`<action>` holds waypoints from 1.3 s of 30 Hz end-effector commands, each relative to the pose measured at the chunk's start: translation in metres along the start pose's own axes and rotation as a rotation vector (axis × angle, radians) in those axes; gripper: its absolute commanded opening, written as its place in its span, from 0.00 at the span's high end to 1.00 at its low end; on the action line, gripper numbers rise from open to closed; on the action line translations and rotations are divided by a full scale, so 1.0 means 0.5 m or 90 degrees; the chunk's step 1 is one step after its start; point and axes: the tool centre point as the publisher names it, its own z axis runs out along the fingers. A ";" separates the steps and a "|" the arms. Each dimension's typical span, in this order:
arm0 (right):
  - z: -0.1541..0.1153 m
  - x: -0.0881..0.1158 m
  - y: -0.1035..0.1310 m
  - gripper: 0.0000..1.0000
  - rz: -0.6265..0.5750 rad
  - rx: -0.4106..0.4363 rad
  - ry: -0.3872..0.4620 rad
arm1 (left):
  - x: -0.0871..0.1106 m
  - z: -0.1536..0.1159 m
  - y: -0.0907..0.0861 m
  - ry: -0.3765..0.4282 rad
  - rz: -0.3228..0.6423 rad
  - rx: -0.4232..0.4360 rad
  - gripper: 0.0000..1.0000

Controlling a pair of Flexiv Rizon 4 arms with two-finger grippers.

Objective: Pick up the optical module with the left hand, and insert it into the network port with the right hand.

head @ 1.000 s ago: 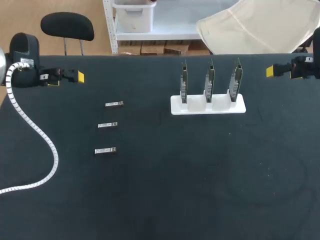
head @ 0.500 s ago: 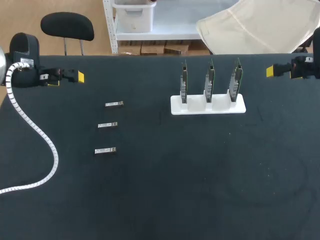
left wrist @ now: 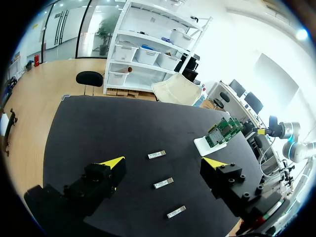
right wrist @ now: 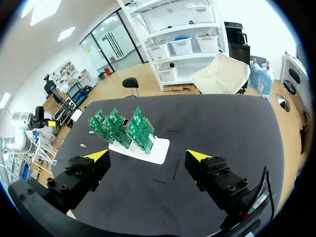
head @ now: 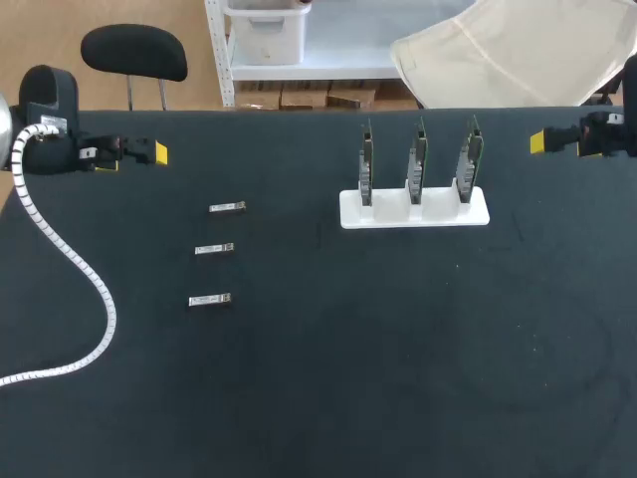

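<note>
Left gripper (head: 134,154) hung at the table's (head: 348,378) far left edge, fingers wide apart, nothing in them. Right gripper (head: 542,141) was spread open too, far right. Three optical modules (head: 214,248) lay in a column, well left of the white holder (head: 414,211) with its upright network cards (head: 417,159).

table (head: 348,398): plain matte black
optical modules (head: 227,207): silvery metal, all three alike, on the left side
card stand (head: 414,212): plain white
network cards (right wrist: 136,129): green boards dotted with small dark and silvery parts
left gripper (left wrist: 163,162): black body, bright yellow tips
right gripper (right wrist: 147,156): black body, bright yellow tips
cable sleeve (head: 70,259): white, ribbed in a spiral, far left
</note>
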 end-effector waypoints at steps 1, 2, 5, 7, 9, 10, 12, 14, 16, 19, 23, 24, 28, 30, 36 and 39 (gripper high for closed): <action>-0.002 0.001 0.003 0.00 0.001 0.004 -0.001 | -0.003 0.004 0.003 0.018 0.041 -0.005 0.00; -0.002 0.001 0.003 0.00 0.001 0.004 -0.001 | -0.006 0.006 0.005 0.030 0.069 -0.003 0.00; -0.002 0.001 0.003 0.00 0.001 0.004 -0.001 | -0.012 0.015 0.010 0.064 0.176 -0.011 0.00; -0.002 0.001 0.003 0.00 0.001 0.004 -0.001 | -0.015 0.020 0.013 0.081 0.239 -0.012 0.00; -0.002 0.001 0.003 0.00 0.001 0.004 -0.001 | -0.019 0.026 0.019 0.108 0.283 0.003 0.00; -0.002 0.001 0.003 0.00 0.001 0.004 -0.001 | -0.022 0.029 0.022 0.120 0.311 0.008 0.00; -0.002 0.001 0.003 0.00 0.001 0.004 -0.001 | -0.023 0.035 0.027 0.142 0.367 0.008 0.00; -0.002 0.001 0.003 0.00 0.001 0.004 -0.001 | -0.025 0.042 0.034 0.155 0.392 0.006 0.00; -0.002 0.001 0.003 0.00 0.001 0.004 -0.001 | -0.028 0.047 0.041 0.171 0.417 -0.002 0.00; -0.002 0.001 0.003 0.00 0.001 0.004 -0.001 | -0.035 0.052 0.051 0.158 0.438 -0.053 0.00; -0.002 0.001 0.003 0.00 0.001 0.004 -0.001 | -0.045 0.049 0.050 0.134 0.398 -0.070 0.00; -0.002 0.001 0.003 0.00 0.001 0.004 -0.001 | -0.045 0.049 0.050 0.134 0.398 -0.070 0.00; -0.002 0.001 0.003 0.00 0.001 0.004 -0.001 | -0.045 0.049 0.050 0.134 0.398 -0.070 0.00; -0.002 0.001 0.003 0.00 0.001 0.004 -0.001 | -0.045 0.049 0.050 0.134 0.398 -0.070 0.00; -0.002 0.001 0.003 0.00 0.001 0.004 -0.001 | -0.045 0.049 0.050 0.134 0.398 -0.070 0.00; -0.002 0.001 0.003 0.00 0.001 0.004 -0.001 | -0.045 0.049 0.050 0.134 0.398 -0.070 0.00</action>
